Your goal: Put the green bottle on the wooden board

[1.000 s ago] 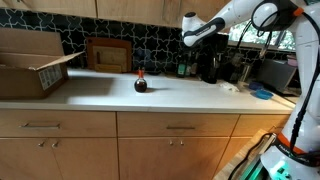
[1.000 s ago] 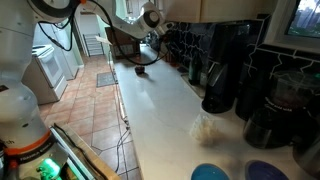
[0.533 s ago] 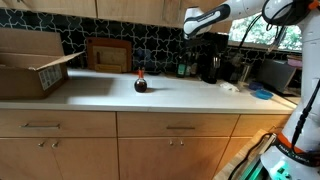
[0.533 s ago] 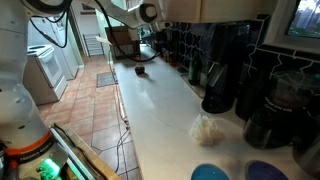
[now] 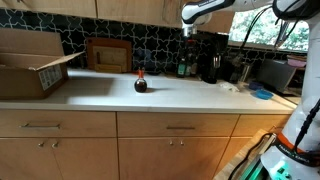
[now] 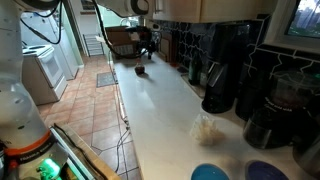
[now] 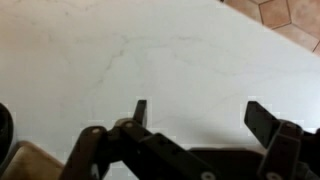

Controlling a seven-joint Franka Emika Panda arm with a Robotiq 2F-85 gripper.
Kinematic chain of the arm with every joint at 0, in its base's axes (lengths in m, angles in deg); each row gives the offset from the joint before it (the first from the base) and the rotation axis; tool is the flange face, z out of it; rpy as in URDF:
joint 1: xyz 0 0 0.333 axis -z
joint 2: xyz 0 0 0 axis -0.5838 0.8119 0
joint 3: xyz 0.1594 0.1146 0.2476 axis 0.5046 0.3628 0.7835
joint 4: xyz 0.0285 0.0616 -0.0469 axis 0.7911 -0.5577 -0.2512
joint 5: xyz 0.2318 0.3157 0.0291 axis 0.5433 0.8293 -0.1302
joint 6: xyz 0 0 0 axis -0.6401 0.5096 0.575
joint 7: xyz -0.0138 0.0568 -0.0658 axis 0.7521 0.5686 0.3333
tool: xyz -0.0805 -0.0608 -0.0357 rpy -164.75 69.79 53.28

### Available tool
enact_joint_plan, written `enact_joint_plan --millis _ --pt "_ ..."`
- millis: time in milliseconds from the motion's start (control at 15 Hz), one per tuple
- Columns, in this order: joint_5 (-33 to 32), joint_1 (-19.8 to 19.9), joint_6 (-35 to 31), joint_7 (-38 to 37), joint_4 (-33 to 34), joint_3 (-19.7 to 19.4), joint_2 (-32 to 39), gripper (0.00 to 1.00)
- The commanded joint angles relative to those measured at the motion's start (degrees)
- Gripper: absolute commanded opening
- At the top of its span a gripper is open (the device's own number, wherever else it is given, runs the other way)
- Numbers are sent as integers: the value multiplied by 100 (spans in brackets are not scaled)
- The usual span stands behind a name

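The green bottle (image 5: 182, 68) is slim and dark and stands at the back of the white counter, next to the coffee machine. The wooden board (image 5: 108, 54) leans against the tiled backsplash further along, and it also shows far off in an exterior view (image 6: 122, 40). My gripper (image 5: 187, 20) is over the counter in front of the bottle, well clear of it. In the wrist view the gripper (image 7: 200, 115) is open and empty, with only bare white counter between its fingers. The bottle is out of sight in the wrist view.
A squat round dark bottle with a red cap (image 5: 140, 83) stands mid-counter and shows in both exterior views (image 6: 140, 70). An open cardboard box (image 5: 30, 62) sits at one end. Coffee machines (image 5: 210, 55), a crumpled paper (image 6: 207, 127) and blue dishes (image 5: 261, 94) crowd the other end.
My arm has moved level over the counter, away from the backsplash. The gripper has stayed open, and nothing on the counter has moved.
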Motion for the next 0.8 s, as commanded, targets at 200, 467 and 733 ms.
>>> enact_joint_plan --millis 200,467,733 --pt "1461 -89 1755 104 140 517 -285 100" --pt "2082 -353 639 334 -477 779 -885 100" --pt "1944 -427 834 162 -128 789 -683 100"
